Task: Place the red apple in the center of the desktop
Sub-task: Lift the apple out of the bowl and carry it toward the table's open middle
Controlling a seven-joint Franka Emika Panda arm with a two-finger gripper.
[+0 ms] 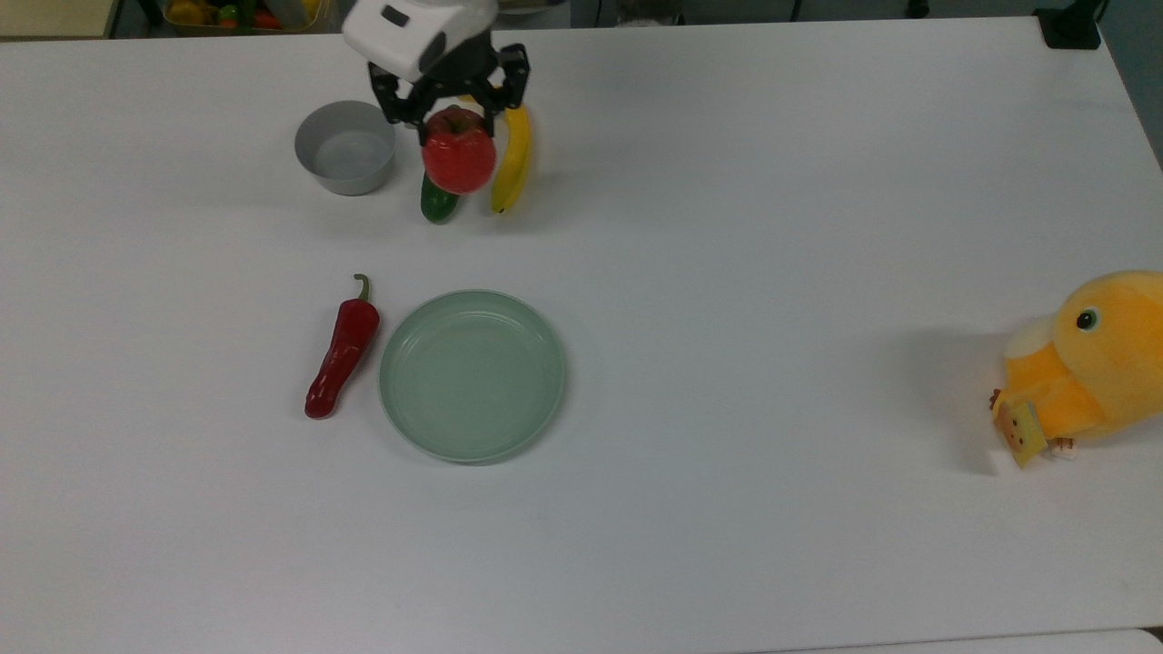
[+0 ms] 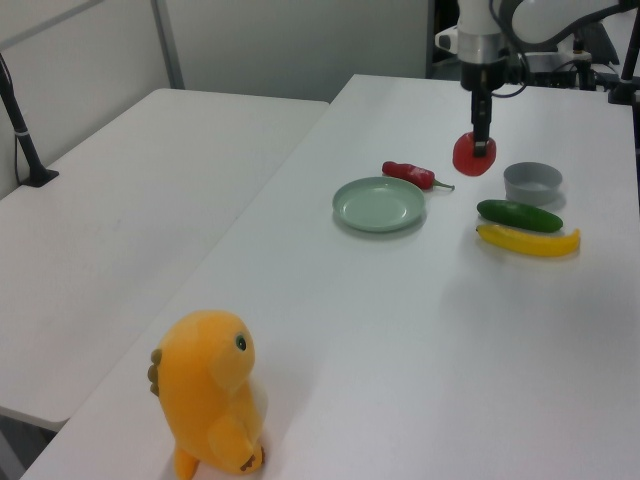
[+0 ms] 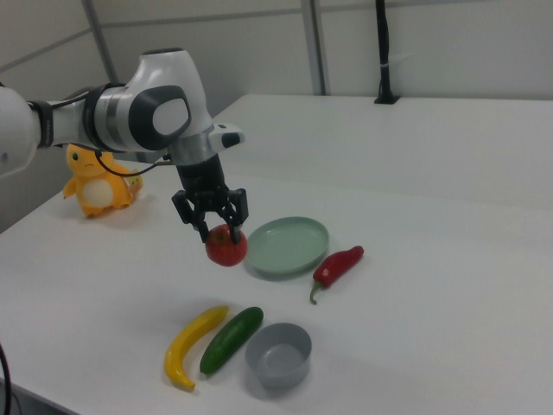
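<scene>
In the top view, running left to right, sit the small round grey metal bowl [image 1: 345, 147], the long glossy red chili pepper [image 1: 342, 350], the dark green cucumber [image 1: 437, 202], the round pale-green plate [image 1: 472, 374], the curved yellow banana [image 1: 514, 156] and, far off at 3 o'clock, the orange plush duck [image 1: 1090, 363].

The black two-finger gripper [image 1: 452, 107] is clamped on the round glossy red apple [image 1: 459, 152], which hangs directly under it, above the cucumber and clear of the large white desktop [image 1: 772, 272].

The carry should probably stay high, heading toward 4 o'clock onto bare surface right of the plate, lowering gently before release so the apple cannot roll.
</scene>
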